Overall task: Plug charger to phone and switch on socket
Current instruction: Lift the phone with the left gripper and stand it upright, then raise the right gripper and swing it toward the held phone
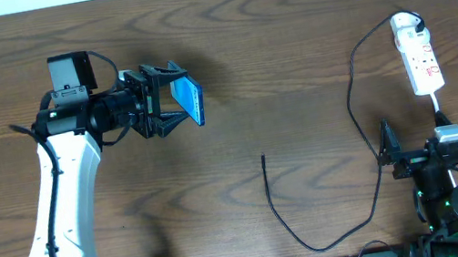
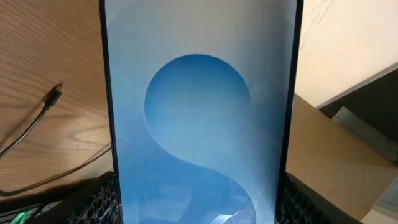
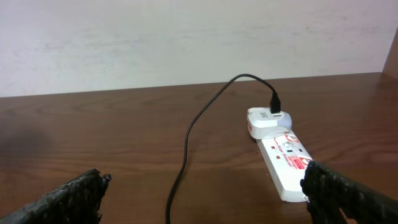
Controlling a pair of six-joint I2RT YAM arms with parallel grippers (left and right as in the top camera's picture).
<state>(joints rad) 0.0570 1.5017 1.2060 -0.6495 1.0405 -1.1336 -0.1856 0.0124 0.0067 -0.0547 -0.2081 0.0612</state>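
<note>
My left gripper [image 1: 170,96] is shut on the phone [image 1: 190,99] and holds it tilted above the table at the left. In the left wrist view the phone [image 2: 199,124] fills the frame, light-blue with a darker blue curve, between the two fingers. The charger cable [image 1: 360,126] runs from its plug in the white socket [image 1: 419,61] at the far right, loops along the front edge, and ends in the connector tip [image 1: 263,156] lying free mid-table. The tip also shows in the left wrist view [image 2: 56,95]. My right gripper [image 1: 414,147] is open and empty just in front of the socket [image 3: 283,162].
The table's far edge meets a pale wall [image 3: 186,37]. The socket's white cord [image 1: 438,104] leads toward the right arm. A brown box-like surface [image 2: 336,162] shows beside the phone in the left wrist view.
</note>
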